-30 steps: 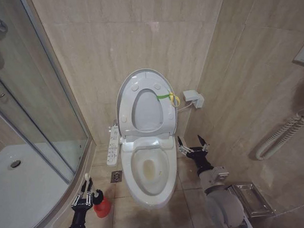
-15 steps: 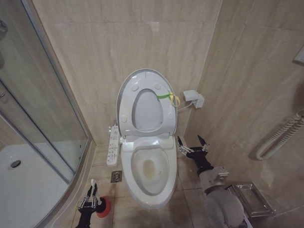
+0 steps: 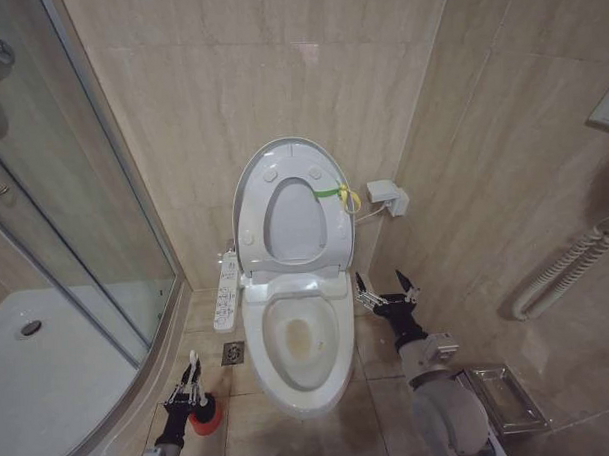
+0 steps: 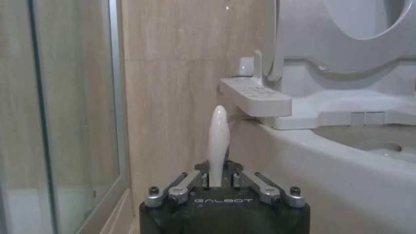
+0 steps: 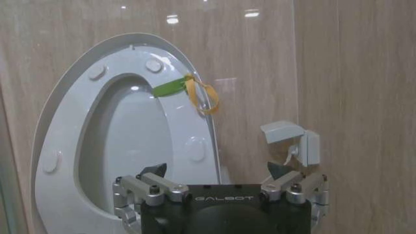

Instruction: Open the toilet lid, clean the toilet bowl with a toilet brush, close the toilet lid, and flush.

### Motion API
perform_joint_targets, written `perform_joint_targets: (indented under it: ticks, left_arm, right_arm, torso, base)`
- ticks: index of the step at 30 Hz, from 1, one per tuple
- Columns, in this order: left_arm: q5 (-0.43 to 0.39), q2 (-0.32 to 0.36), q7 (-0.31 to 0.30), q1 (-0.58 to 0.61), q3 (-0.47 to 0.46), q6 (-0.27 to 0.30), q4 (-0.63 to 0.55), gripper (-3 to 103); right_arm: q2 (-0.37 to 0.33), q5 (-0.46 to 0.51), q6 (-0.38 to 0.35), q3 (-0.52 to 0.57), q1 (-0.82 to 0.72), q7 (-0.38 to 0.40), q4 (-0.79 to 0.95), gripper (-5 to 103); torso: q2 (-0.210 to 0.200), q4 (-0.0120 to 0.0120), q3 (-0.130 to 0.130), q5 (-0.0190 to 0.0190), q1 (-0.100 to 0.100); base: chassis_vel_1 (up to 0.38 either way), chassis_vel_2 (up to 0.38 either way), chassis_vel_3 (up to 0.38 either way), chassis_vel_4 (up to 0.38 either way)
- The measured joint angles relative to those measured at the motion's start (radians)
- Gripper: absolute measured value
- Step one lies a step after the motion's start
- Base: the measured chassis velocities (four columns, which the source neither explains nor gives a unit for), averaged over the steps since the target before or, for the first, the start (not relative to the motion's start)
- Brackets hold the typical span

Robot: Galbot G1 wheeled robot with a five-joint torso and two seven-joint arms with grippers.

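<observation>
Already toilet lid (image 3: 245,195) stood upright, toilet bowl (image 3: 306,386) exposed; left gripper (image 4: 218,183) clamped toilet brush (image 4: 217,144) handle over red holder (image 3: 204,417) (brush seated); right gripper (image 3: 386,287) parked spread, empty.

Beige marble-tiled walls (image 3: 279,69) and floor (image 3: 292,439), glass shower screen (image 3: 53,197), white coiled cord (image 3: 566,269).

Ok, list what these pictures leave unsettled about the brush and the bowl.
- Toilet brush bristle head: hidden below the left gripper in the left wrist view; too small in the head view.
- Red holder cup: partly covered by that gripper.
- Toilet bowl far side: cut off in the left wrist view.
</observation>
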Motion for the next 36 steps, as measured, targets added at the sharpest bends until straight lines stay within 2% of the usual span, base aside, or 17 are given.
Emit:
perform_joint_targets:
  ticks: [11, 19, 36]
  left_arm:
    - [0.001, 0.025, 0.001, 0.012, 0.003, 0.016, -0.042, 18]
    - [0.001, 0.016, 0.006, -0.010, 0.014, 0.015, 0.020, 18]
    - [-0.001, -0.009, 0.061, -0.054, 0.025, 0.017, 0.159, 18]
  right_arm:
    - [0.000, 0.000, 0.000, 0.000, 0.000, 0.000, 0.000, 100]
    - [0.000, 0.000, 0.000, 0.000, 0.000, 0.000, 0.000, 100]
    - [0.000, 0.000, 0.000, 0.000, 0.000, 0.000, 0.000, 100]
  torso:
    - [0.000, 0.0001, 0.000, 0.0001, 0.000]
    - [0.000, 0.0002, 0.000, 0.0001, 0.000]
    - [0.000, 0.0001, 0.000, 0.0000, 0.000]
  base:
    - [0.000, 0.000, 0.000, 0.000]
    - [0.000, 0.000, 0.000, 0.000]
    - [0.000, 0.000, 0.000, 0.000]
